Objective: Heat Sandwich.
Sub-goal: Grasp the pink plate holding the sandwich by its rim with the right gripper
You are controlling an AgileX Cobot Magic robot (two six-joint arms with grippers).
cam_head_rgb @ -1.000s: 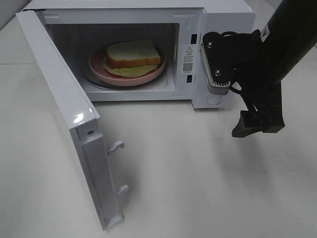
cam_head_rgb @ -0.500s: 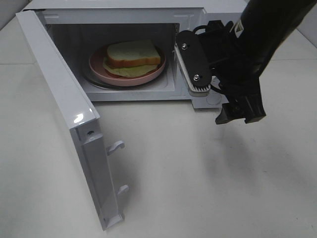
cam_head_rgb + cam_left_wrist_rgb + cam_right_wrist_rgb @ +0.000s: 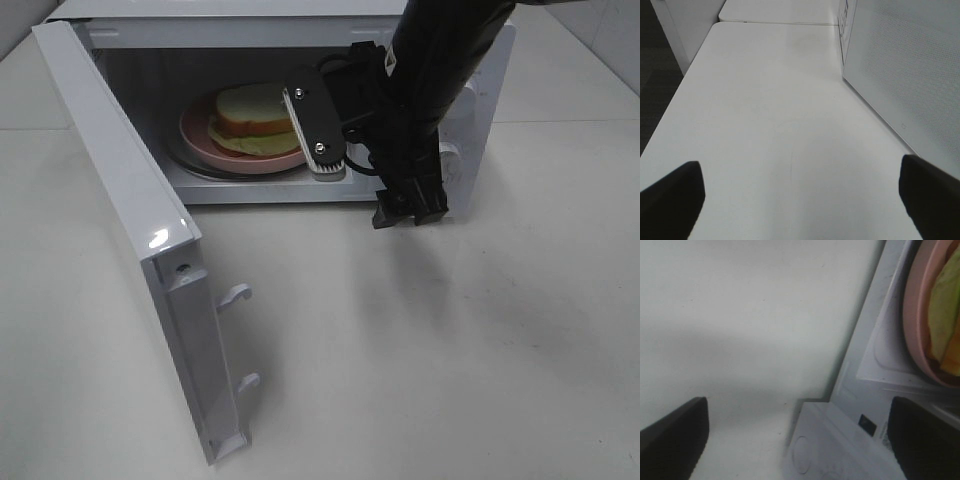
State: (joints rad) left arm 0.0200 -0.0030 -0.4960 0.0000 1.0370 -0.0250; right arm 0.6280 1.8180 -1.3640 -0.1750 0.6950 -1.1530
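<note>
Sandwich (image 3: 250, 106) flat, long side across microwave (image 3: 262, 186)

White microwave door (image 3: 130, 200) is gleaming, glossy, with a bright highlight on its edge. The counter (image 3: 420, 350) looks smooth and matt. The pink plate (image 3: 190, 137) has a smooth sheen, the sandwich (image 3: 255, 105) bread looks spongy, and the right arm (image 3: 440, 60) is black and slick.
</note>
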